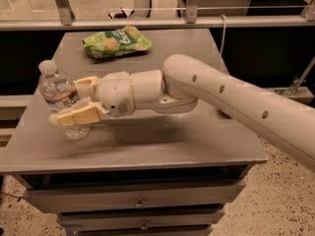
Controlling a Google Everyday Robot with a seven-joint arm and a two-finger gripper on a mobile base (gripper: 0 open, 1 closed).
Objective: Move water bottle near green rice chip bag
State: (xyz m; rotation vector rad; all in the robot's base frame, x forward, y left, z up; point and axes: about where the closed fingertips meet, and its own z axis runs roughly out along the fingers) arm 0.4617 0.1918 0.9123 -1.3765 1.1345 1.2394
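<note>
The pincer (65,101) is hanging low over the left part of the table (162,136), pointing toward its left edge, with its two pale fingers (78,115) standing wide apart. The water bottle (55,87) is sitting in the gap between them: one finger is crossing in front of its lower body, and the other is lying against its side farther back. Whether they are pressing on it cannot be told, and nothing is being lifted. The bottle is clear and ribbed, with a white cap and a coloured label band, and it is standing upright, its base resting on the top. The green rice chip bag (117,42) is lying flat well beyond the pincer, near the table's far edge. Bare tabletop is stretching between pincer and bag and on the near side. The white arm (221,97) is reaching in from the right, covering that side.
</note>
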